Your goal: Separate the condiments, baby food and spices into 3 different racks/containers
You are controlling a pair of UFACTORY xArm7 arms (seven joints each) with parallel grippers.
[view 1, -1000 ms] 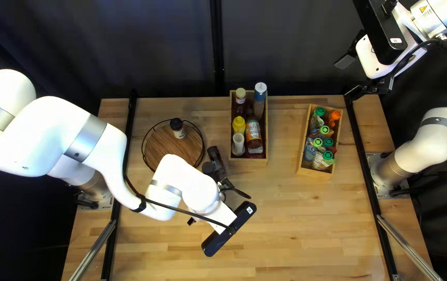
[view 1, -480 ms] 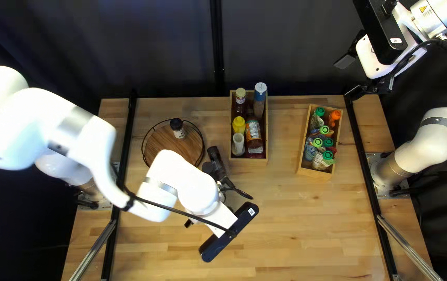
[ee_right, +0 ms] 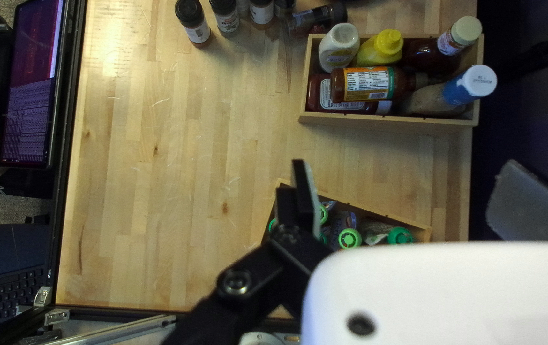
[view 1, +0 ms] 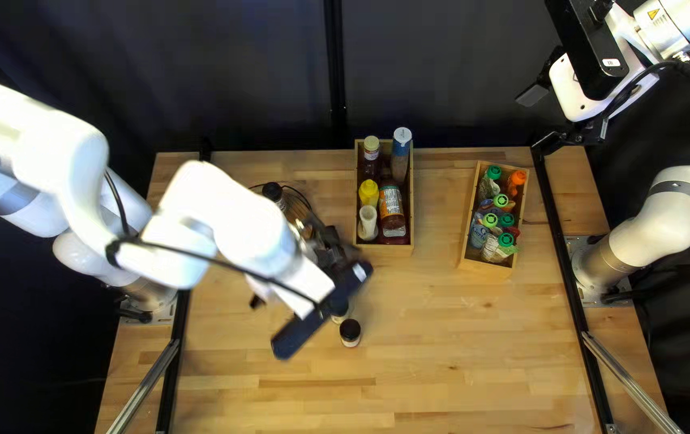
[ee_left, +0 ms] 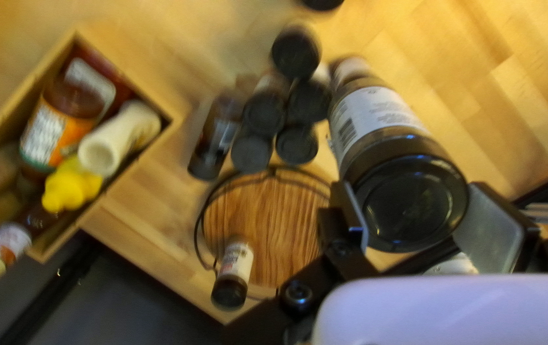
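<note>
Two fingers of my left gripper pinch a dark spice jar, which shows beside the round rack in the left wrist view. Another jar sits on that rack, with more jars grouped nearby. Condiments and pouches fill separate boxes. My right gripper has its fingers spread.

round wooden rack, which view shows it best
The left wrist view, with most of the round wooden rack and the jar on it in sight. In the top left view my left arm covers much of the rack; the right wrist view misses it.
</note>
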